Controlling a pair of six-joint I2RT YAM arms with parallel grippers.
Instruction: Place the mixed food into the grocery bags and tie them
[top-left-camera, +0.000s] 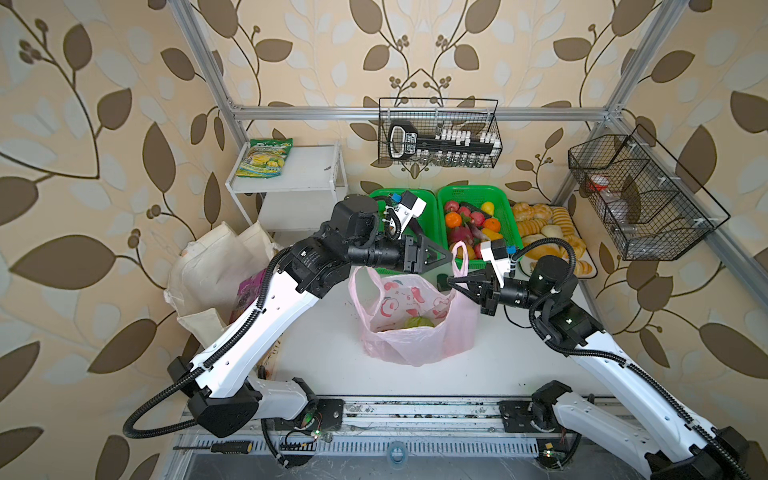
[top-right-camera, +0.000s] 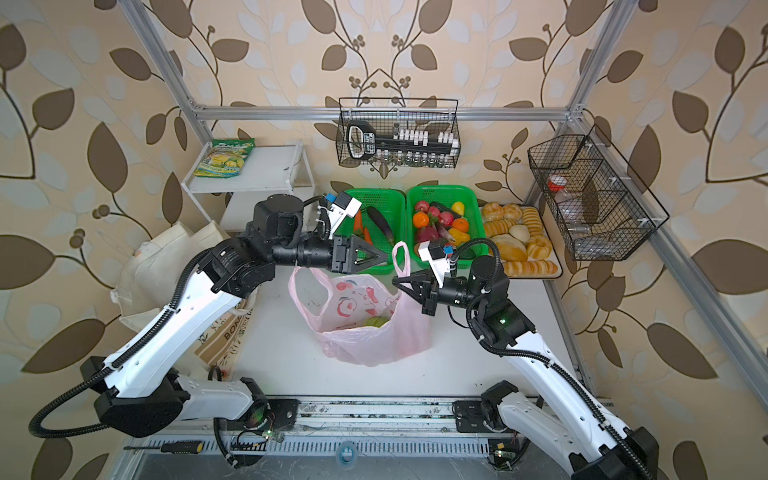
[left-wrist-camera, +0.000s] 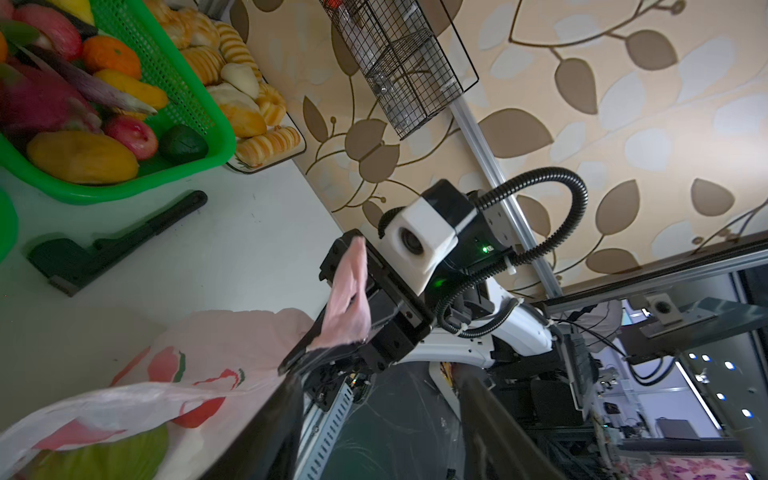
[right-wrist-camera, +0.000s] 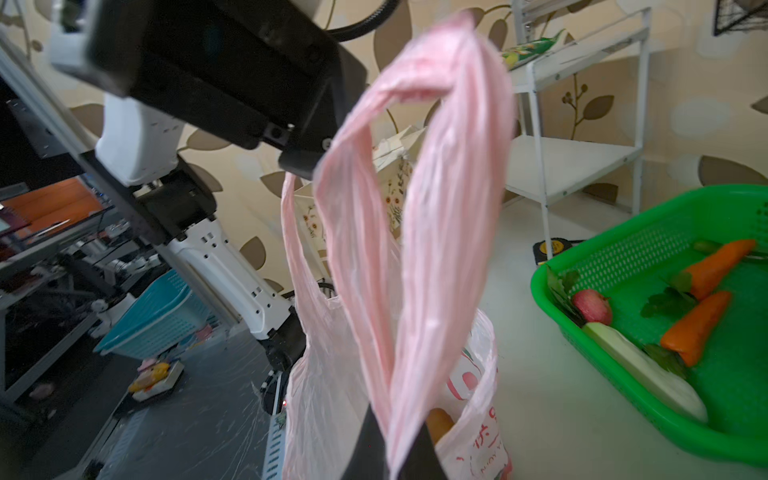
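At counter (top-left-camera: 324, 357) centre, thin translucent pink plastic bag (top-left-camera: 411, 316) stands open, green cabbage (top-left-camera: 419, 322) inside. Fingers of right gripper (top-left-camera: 449, 283) clamped on one handle loop (top-left-camera: 460, 259), held upright. Fingers of left gripper (top-left-camera: 446, 257) apart, just beside that loop, gripping nothing. Tying step in hand, I judge; next move calls for left to catch the slack second handle (top-left-camera: 354, 286). Far left, cream canvas tote (top-left-camera: 208, 266) holds purple grape-print packet (top-left-camera: 249, 291); brown lettering starts "BO", rest hidden.

Thin translucent pink plastic bag (top-left-camera: 415, 349) with red fruit prints, round yellow-green cabbage (top-left-camera: 419, 322), cream canvas tote (top-right-camera: 166, 257) with brown lettering, purple printed packet (top-left-camera: 249, 291), bright green perforated plastic baskets (top-left-camera: 471, 189), beige wallpaper (top-left-camera: 124, 62) patterned with brown and pale leaves.
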